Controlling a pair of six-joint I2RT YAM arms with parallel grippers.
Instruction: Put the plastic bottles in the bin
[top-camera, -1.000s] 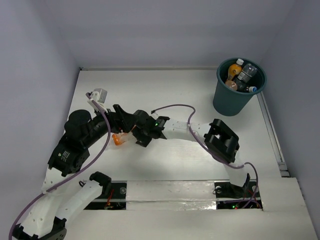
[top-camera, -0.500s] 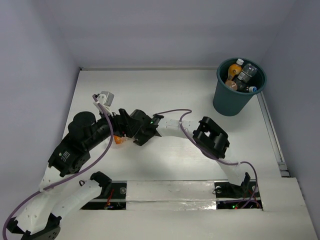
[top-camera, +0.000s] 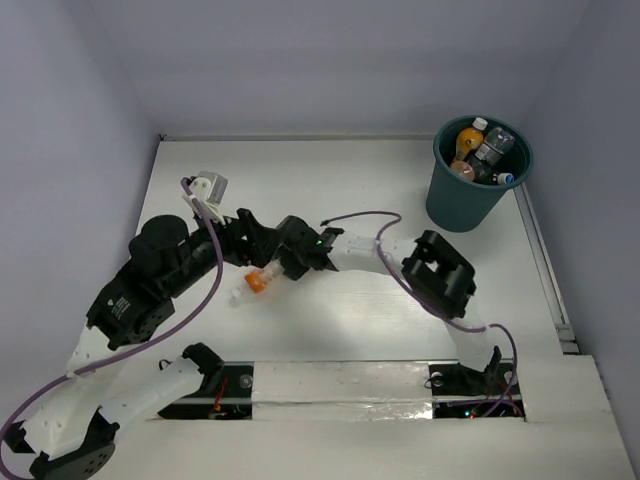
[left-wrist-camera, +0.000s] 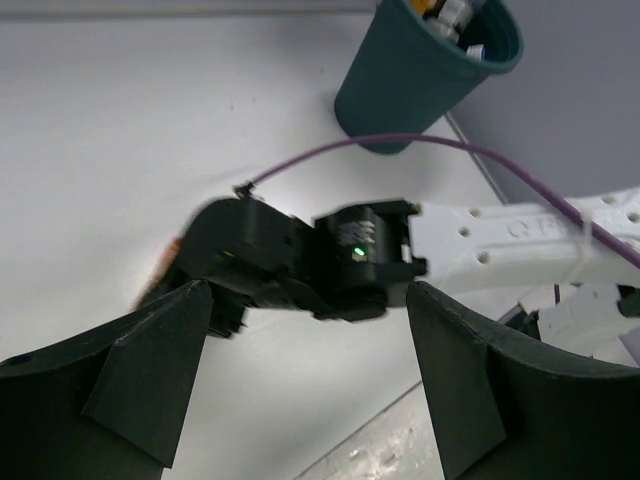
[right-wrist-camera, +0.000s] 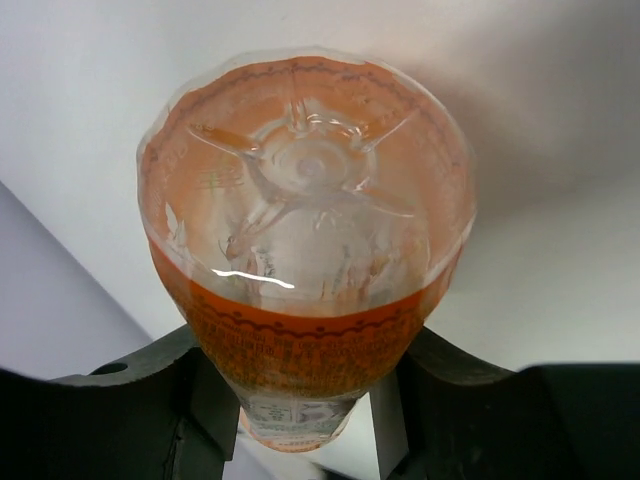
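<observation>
The right gripper (right-wrist-camera: 300, 400) is closed on an orange plastic bottle (right-wrist-camera: 305, 230), its two dark fingers pressing the labelled sides while the bottle's moulded base faces the wrist camera. Taking it across the body rather than by an end looks sensible for a round, slippery thing. From above, the bottle juts out of the fingers at the left-centre of the table (top-camera: 400, 180); whether it is clear of the surface or resting on it I cannot tell. Close beside it hangs the left gripper (left-wrist-camera: 308, 290), jaws spread wide and holding nothing, its camera looking straight at the right wrist. That is the tightest spot, since the two arms crowd each other here and any swing should begin away from the left fingers. The right arm's purple cable (top-camera: 360, 215) loops over its forearm and could drag. The bin (top-camera: 460, 205) stands well apart at the far right corner, upright, with several bottles (top-camera: 480, 150) already heaped inside near the rim. The table between looks open, so the carry is mostly a long reach rightward, and the held bottle appears to be the last one outside.
</observation>
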